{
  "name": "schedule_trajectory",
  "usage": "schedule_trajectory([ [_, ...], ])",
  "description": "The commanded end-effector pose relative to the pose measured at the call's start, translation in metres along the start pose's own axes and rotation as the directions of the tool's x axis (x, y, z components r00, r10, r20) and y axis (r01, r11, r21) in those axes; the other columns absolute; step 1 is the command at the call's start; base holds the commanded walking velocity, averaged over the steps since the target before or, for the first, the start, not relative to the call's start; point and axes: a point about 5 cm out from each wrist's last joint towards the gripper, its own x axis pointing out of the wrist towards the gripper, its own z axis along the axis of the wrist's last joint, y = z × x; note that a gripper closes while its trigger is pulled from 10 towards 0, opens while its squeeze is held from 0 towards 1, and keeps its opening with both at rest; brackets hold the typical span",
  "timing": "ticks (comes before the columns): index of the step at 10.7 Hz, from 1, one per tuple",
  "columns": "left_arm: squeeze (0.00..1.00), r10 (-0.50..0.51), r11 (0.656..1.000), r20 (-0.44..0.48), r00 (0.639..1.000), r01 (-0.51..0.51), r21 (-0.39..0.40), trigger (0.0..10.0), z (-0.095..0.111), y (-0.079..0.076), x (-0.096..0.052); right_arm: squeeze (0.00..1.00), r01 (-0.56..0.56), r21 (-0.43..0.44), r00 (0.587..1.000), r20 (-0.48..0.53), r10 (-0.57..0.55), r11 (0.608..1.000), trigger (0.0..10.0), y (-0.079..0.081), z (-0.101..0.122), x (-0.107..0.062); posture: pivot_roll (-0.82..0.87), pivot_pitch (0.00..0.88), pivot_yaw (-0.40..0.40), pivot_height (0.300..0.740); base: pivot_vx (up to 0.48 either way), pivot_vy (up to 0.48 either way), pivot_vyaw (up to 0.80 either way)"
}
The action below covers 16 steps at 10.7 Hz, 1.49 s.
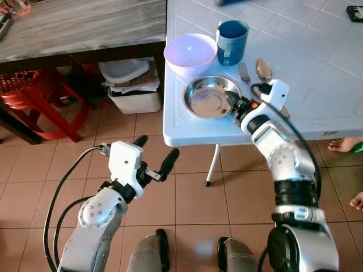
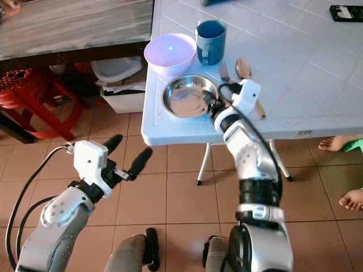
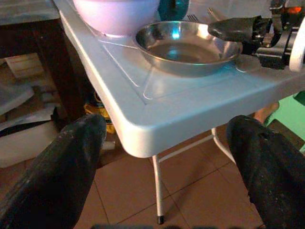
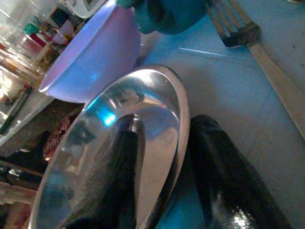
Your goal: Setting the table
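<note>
A steel plate lies near the front corner of the white folding table. Behind it stand a purple bowl and a blue mug. A fork and a spoon lie to the plate's right. My right gripper is open around the plate's right rim, one finger inside the dish and one outside. My left gripper hangs open over the floor, in front of the table corner, holding nothing.
A dark wooden table stands to the left, with a red plastic stool and a white storage bin beneath it. A person's bare feet rest on the tiled floor at the right. A phone lies at the table's far right.
</note>
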Motion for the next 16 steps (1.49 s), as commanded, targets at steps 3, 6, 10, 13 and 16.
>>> schedule_trajectory([
  [3,0.00,-0.015,1.000,0.009,1.000,0.015,0.011,10.0,0.003,0.001,-0.004,0.00,0.134,0.064,0.974,-0.194,-0.119,0.989,0.0,-0.026,-0.037,-0.006,0.06,0.230,0.137,0.740,0.000,0.000,0.00],
  [6,0.00,-0.027,1.000,0.007,1.000,0.027,0.011,10.0,0.003,0.000,-0.003,0.00,0.196,0.079,0.955,-0.242,-0.172,0.977,0.0,-0.036,-0.046,-0.011,0.06,0.230,0.135,0.740,0.000,0.000,0.00],
  [10,0.00,-0.038,0.999,0.005,0.999,0.038,0.011,10.0,0.002,-0.001,-0.003,0.00,0.280,0.054,0.926,-0.277,-0.255,0.958,0.0,-0.047,-0.054,-0.017,0.06,0.224,0.136,0.740,0.000,0.000,0.00],
  [13,0.00,0.090,0.996,-0.044,0.995,-0.090,0.004,10.0,-0.010,0.010,-0.002,0.00,0.353,0.045,0.904,-0.274,-0.328,0.935,0.0,-0.048,-0.064,-0.035,0.05,0.199,0.120,0.740,0.000,0.000,0.00],
  [16,0.00,0.227,0.974,-0.054,0.972,-0.228,-0.016,10.0,-0.019,0.021,0.001,0.00,0.293,0.037,0.940,-0.195,-0.280,0.955,0.0,-0.032,-0.065,-0.049,0.02,0.160,0.097,0.740,0.000,0.480,0.00],
])
